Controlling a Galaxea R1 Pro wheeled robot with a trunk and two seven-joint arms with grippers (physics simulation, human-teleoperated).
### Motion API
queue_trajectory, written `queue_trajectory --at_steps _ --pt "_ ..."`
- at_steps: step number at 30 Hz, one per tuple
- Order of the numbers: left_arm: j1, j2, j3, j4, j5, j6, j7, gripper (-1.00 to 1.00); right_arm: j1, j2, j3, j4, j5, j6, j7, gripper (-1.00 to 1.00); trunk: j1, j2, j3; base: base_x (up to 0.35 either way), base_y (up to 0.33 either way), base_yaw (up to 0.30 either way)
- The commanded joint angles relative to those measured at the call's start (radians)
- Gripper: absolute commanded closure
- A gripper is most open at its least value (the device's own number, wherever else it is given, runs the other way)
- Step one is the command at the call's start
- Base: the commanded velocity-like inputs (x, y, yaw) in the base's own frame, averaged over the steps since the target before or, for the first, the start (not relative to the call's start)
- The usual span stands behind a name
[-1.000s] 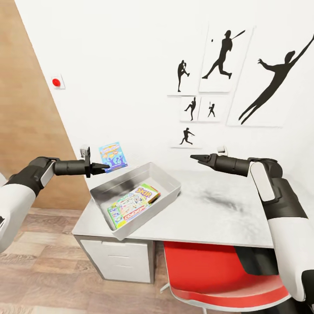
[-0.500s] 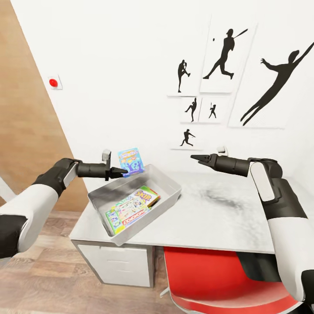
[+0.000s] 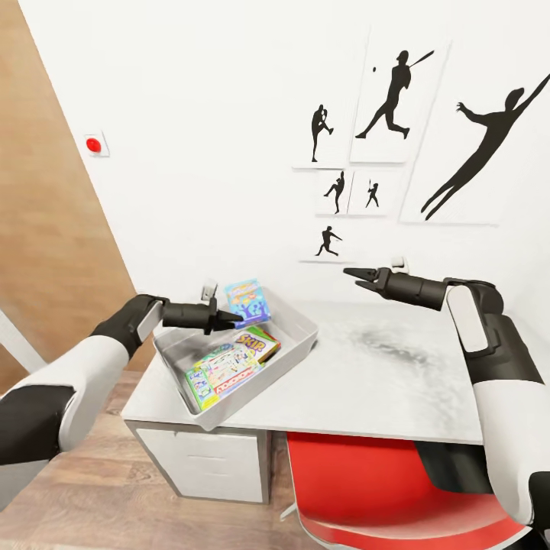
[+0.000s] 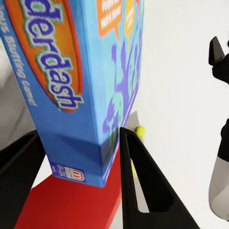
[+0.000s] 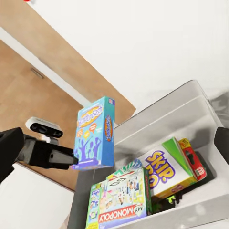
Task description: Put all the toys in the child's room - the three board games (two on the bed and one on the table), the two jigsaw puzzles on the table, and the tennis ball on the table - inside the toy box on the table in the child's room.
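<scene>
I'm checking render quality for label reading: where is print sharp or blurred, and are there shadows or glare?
Left wrist view: the blue board game is so close that its lettering is soft and cropped. Right wrist view: "SKIP BO" and the Monopoly box read clearly. Head view: flat, even light, no glare; a dark smudge on the table and soft shading in the toy box.

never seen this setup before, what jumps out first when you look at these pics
The small blue game box stands out, held upright in the left tool over the far end of the grey bin on the desk. Two more game boxes, Skip-Bo and Monopoly, already lie in the bin. Black baseball silhouettes cover the white wall above the desk.
</scene>
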Motion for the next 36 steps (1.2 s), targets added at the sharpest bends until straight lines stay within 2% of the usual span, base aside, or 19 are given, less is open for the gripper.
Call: queue_trajectory --at_steps 1,2,4,6,10,12,14,15,18,21,24,28,30,36 --pt "0.0 -0.006 0.018 0.014 0.014 0.007 0.031 1.0 -0.001 0.0 -0.003 0.001 0.005 0.005 0.006 -1.0 0.0 -0.001 -0.001 0.0 0.0 0.0" --pt "0.0 -0.009 0.03 0.02 0.014 0.007 0.047 1.0 -0.001 0.0 -0.003 0.001 0.005 0.005 0.006 -1.0 0.0 -0.001 -0.001 0.0 0.0 0.0" --pt "0.0 -0.026 0.085 0.035 0.014 0.007 0.101 1.0 -0.001 0.0 -0.004 0.001 0.004 0.005 0.006 -1.0 0.0 -0.001 -0.001 0.0 0.0 0.0" --pt "0.001 -0.042 0.12 0.04 0.014 0.007 0.136 1.0 -0.001 0.0 -0.005 0.001 0.004 0.005 0.006 -1.0 0.0 -0.001 -0.001 0.0 0.0 0.0" --pt "0.003 -0.069 0.164 0.046 0.014 0.006 0.203 1.0 -0.001 0.001 -0.006 0.001 0.004 0.005 0.006 -1.0 0.0 -0.001 -0.001 0.0 0.0 0.0" --pt "0.005 -0.087 0.2 0.047 0.015 0.003 0.247 1.0 -0.001 0.0 -0.007 0.001 0.004 0.005 0.006 -1.0 0.0 -0.001 -0.001 0.0 0.0 0.0" --pt "0.006 -0.114 0.254 0.048 0.016 0.001 0.3 1.0 -0.002 0.0 -0.007 0.001 0.004 0.005 0.006 -1.0 0.0 -0.001 -0.001 0.0 0.0 0.0" --pt "0.006 -0.122 0.27 0.048 0.015 0.0 0.322 1.0 -0.002 0.0 -0.007 0.001 0.004 0.005 0.006 -1.0 0.0 -0.001 -0.001 0.0 0.0 0.0" --pt "0.007 -0.158 0.34 0.048 0.016 -0.002 0.443 1.0 -0.001 0.0 -0.009 0.001 0.003 0.005 0.006 -1.0 0.0 -0.001 -0.001 0.0 0.0 0.0" --pt "0.007 -0.172 0.378 0.048 0.016 -0.005 0.502 1.0 -0.001 0.0 -0.017 0.001 0.004 0.005 0.006 -1.0 0.0 -0.001 -0.001 0.0 0.0 0.0" --pt "0.007 -0.19 0.407 0.048 0.016 -0.007 0.536 1.0 -0.001 0.0 -0.023 0.001 0.004 0.005 0.006 -1.0 0.0 -0.001 -0.001 0.0 0.0 0.0" --pt "0.007 -0.212 0.419 0.048 0.015 -0.012 0.578 1.0 -0.002 -0.001 -0.025 0.0 0.004 0.005 0.006 -1.0 0.0 -0.001 -0.001 0.0 0.0 0.0" --pt "0.007 -0.226 0.423 0.048 0.016 -0.022 0.624 1.0 -0.002 -0.001 -0.025 0.0 0.004 0.005 0.006 -1.0 0.0 -0.001 -0.001 0.0 0.0 0.0" --pt "0.007 -0.243 0.444 0.048 0.03 -0.043 0.694 1.0 -0.002 -0.001 -0.025 0.0 0.003 0.005 0.006 -1.0 0.0 -0.001 -0.001 0.0 0.0 0.0"
